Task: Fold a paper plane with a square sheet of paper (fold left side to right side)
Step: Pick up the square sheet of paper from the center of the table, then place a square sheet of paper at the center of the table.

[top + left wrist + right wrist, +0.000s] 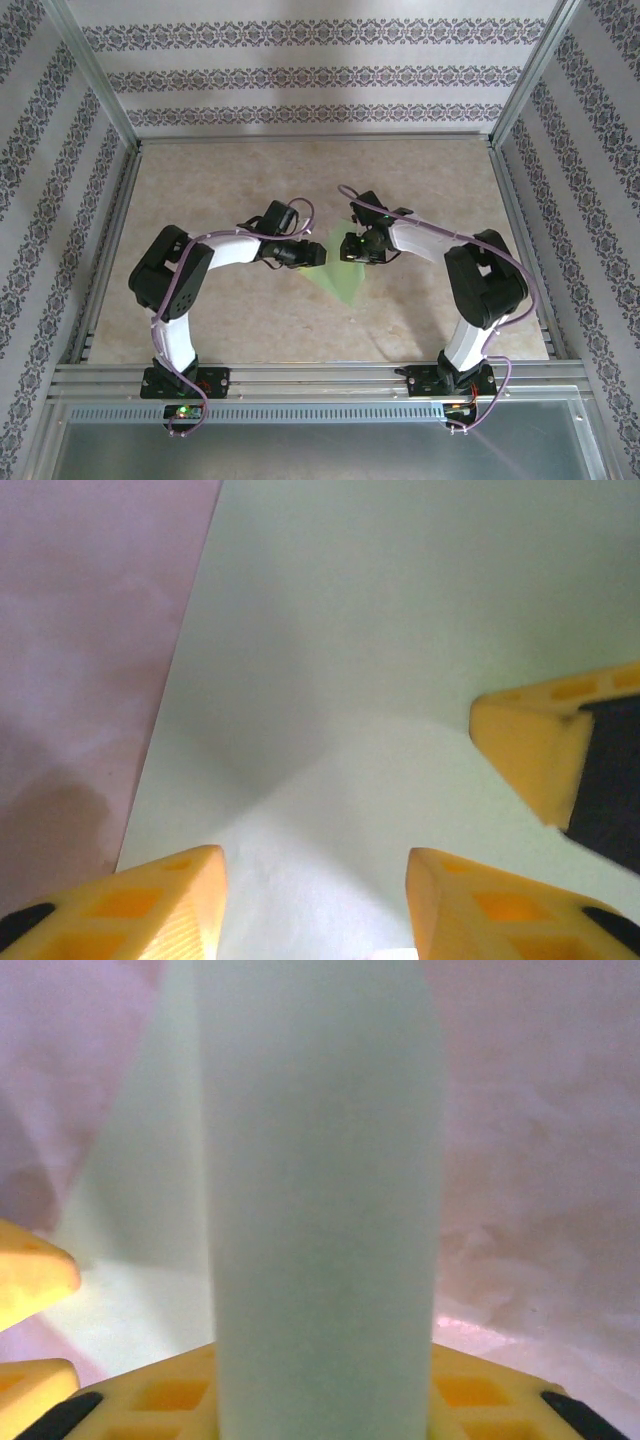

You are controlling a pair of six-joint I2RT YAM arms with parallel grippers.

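Reaching mid-table from the left, the left gripper has its jaws apart above the light green sheet of paper. The right gripper straddles its raised flap; whether it is clamped cannot be told.

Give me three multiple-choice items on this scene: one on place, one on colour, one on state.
1. Where does the green paper lie?
A between the left gripper and the right gripper
B at the far left corner
C at the near right corner

2. What colour are the left gripper's fingers?
A blue
B yellow
C white

3. How do those fingers stand?
A pressed shut
B apart, with paper showing between them
C clamped on a pen

Answers:
1 A, the top view shows it where the arms meet.
2 B, the left wrist view shows them yellow.
3 B, that view shows a wide gap over the paper.
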